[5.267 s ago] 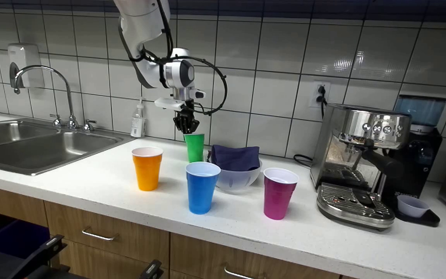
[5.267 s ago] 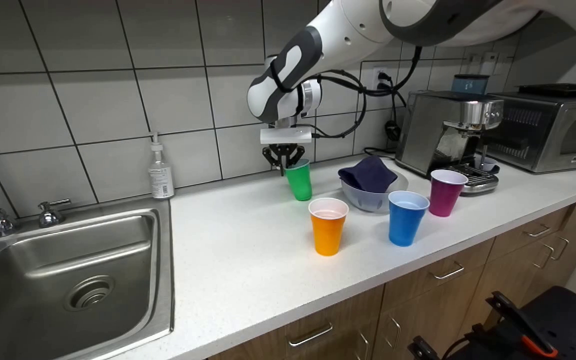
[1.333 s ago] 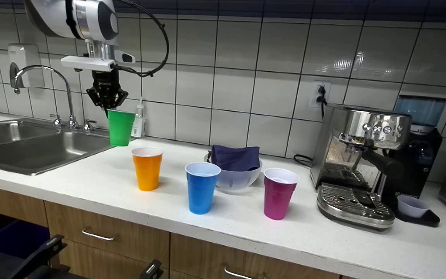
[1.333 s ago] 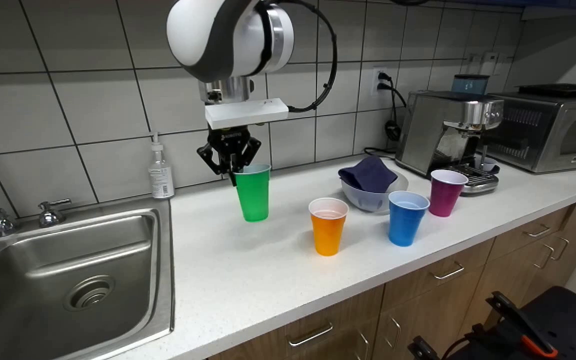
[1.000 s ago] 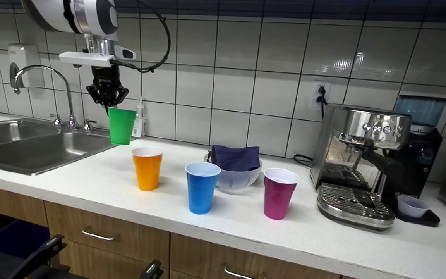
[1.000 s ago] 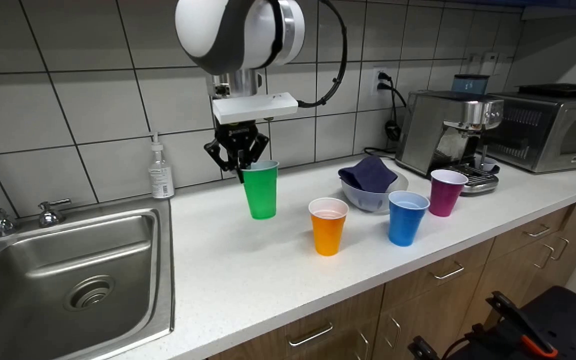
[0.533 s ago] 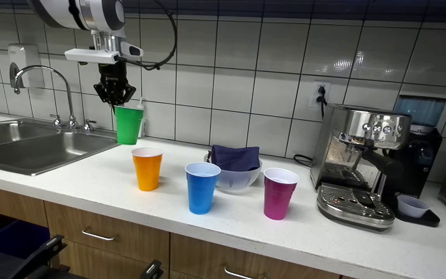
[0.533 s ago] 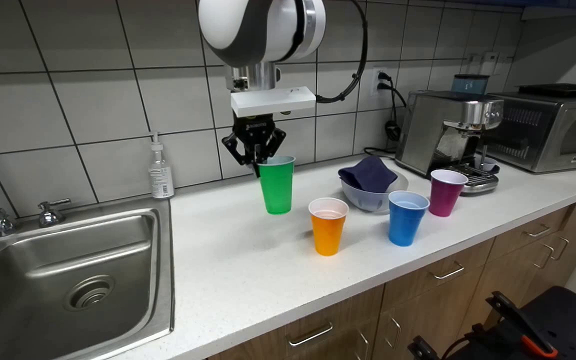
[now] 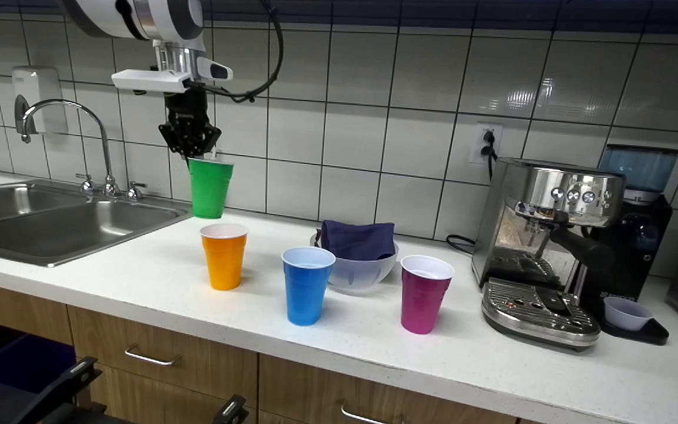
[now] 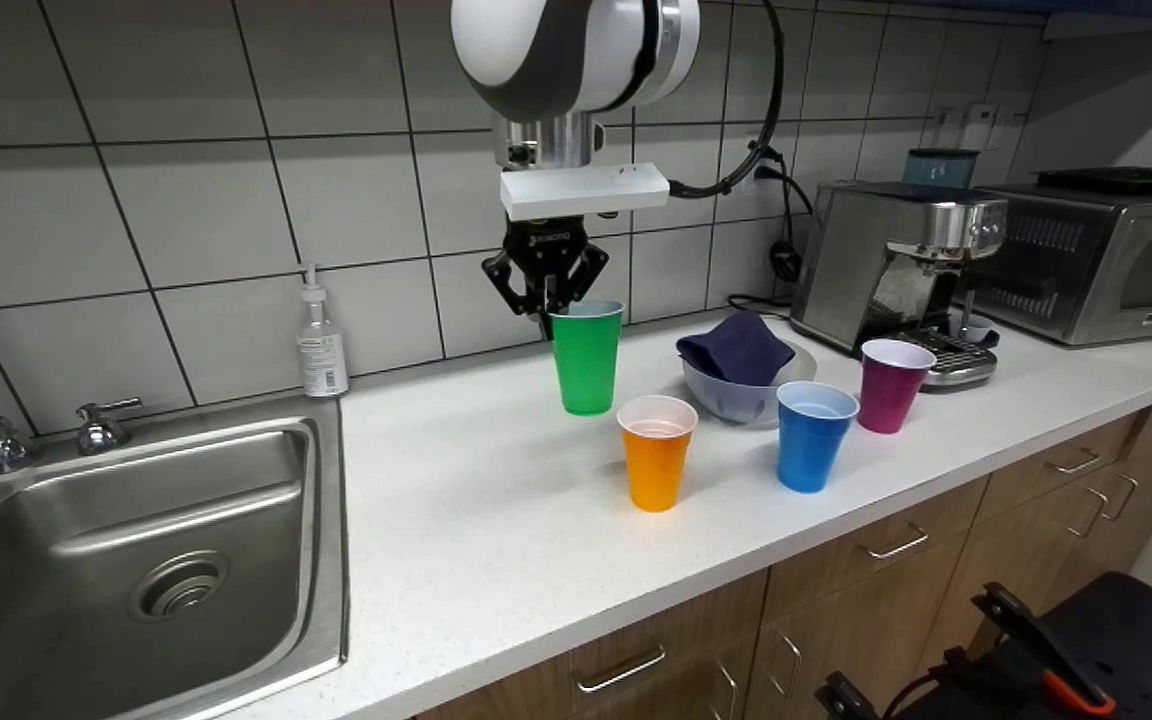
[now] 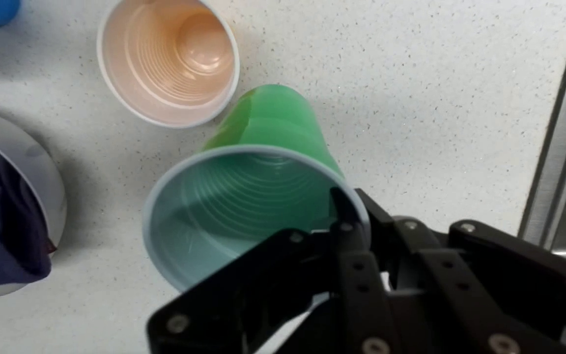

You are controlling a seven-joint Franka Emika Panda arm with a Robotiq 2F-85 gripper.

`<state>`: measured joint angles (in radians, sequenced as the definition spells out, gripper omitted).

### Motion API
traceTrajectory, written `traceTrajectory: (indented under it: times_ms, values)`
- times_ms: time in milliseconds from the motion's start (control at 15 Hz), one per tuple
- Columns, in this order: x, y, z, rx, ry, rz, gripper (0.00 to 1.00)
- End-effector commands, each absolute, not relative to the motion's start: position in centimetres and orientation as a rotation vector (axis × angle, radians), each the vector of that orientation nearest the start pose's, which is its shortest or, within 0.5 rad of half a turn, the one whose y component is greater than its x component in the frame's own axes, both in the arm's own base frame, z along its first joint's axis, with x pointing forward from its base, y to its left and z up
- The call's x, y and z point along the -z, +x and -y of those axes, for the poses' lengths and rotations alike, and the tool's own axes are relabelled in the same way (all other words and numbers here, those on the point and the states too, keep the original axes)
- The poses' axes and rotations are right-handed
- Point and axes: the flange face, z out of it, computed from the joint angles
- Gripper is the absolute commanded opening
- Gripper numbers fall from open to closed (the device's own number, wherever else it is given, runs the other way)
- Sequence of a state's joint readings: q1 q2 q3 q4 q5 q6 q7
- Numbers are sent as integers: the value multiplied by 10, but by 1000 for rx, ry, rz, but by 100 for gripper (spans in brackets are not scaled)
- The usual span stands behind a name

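Green cup, likely plastic, hangs mouth up and close to upright above the white tabletop. Your gripper is pinched on its rim, one finger inside the mouth and one outside, at the side toward the sink. From that pinch the cup's body lies off toward the bowl with the dark cloth, so it is not centred beneath the fingers. Its long axis drops from the wide mouth to the narrower base. In the wrist view, that base points away from the gripper and lies right beside the rim of the orange cup. That neighbour is the closest: it stands mouth up on the tabletop, lower than what you hold and farther from the tiled wall. An exterior view shows a slim gap between the two, so they appear near but not touching. The blue cup stands farther out, well apart. By my reading, that slim gap is what your steering hinges on.
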<state>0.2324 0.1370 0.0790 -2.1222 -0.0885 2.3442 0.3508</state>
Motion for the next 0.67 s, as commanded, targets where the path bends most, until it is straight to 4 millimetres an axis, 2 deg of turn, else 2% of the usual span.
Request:
traceTrajectory:
  times_ms: [0, 333, 600]
  values:
    - [-367, 529, -161, 242, -3171, -26, 1]
    - [-370, 520, -151, 299, -3173, -35, 1]
    - [-371, 516, -135, 338, -3173, -28, 1]
